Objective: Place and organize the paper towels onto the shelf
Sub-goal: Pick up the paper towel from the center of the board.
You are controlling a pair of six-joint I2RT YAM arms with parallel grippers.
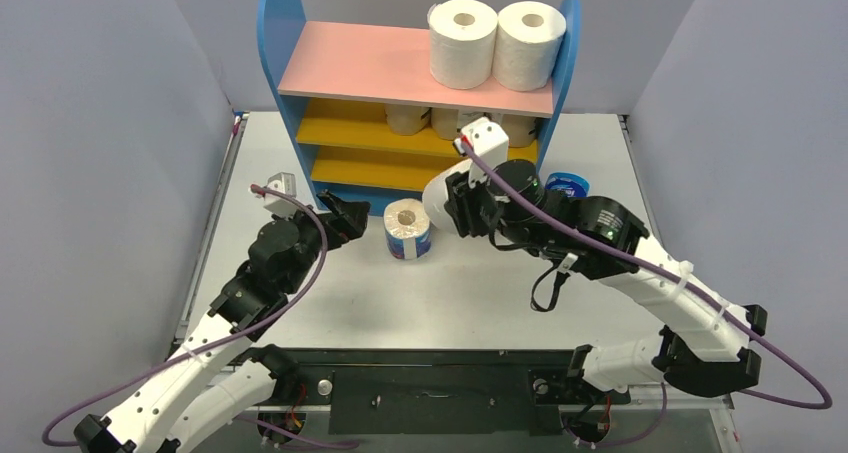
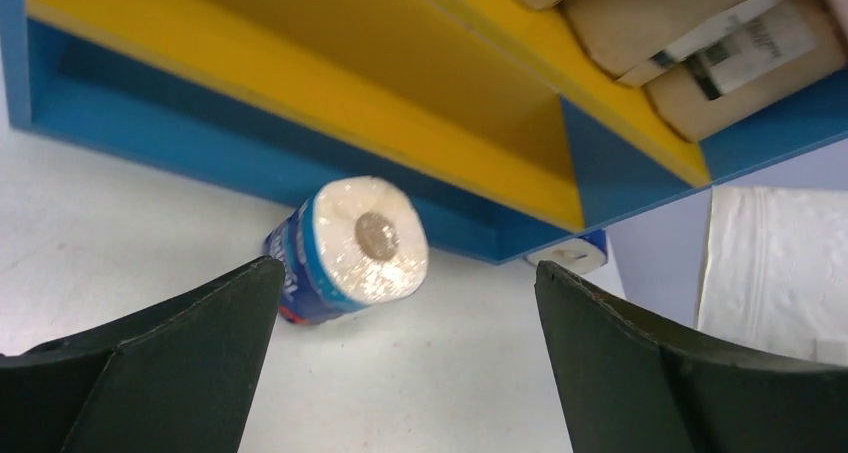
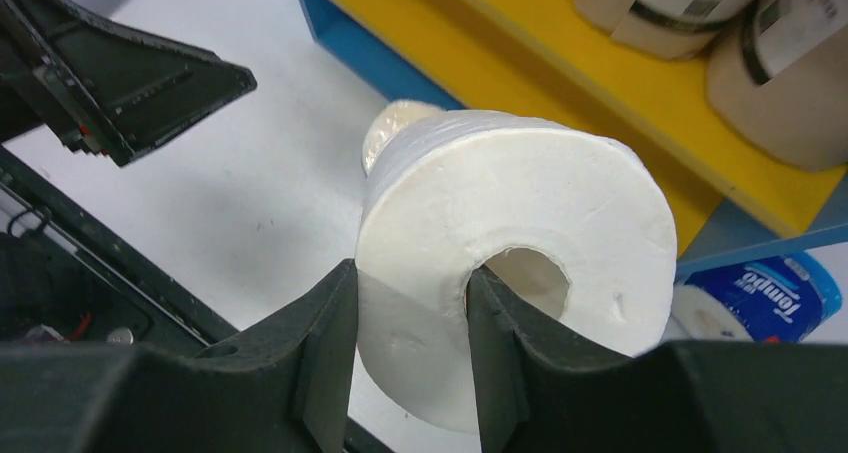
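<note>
The shelf stands at the back, with two white paper towels on its pink top and tan-wrapped rolls on the upper yellow board. My right gripper is shut on a third white roll, one finger inside its core and the other outside its wall, held above the table before the shelf's lower boards. A blue-and-white wrapped roll stands on the table in front of the blue base. My left gripper is open well above the table, with nothing between its fingers.
A second blue-wrapped roll lies on the table by the shelf's right side panel, behind the right arm. Grey walls close in the table on both sides. The two grippers are both well higher than the standing blue roll.
</note>
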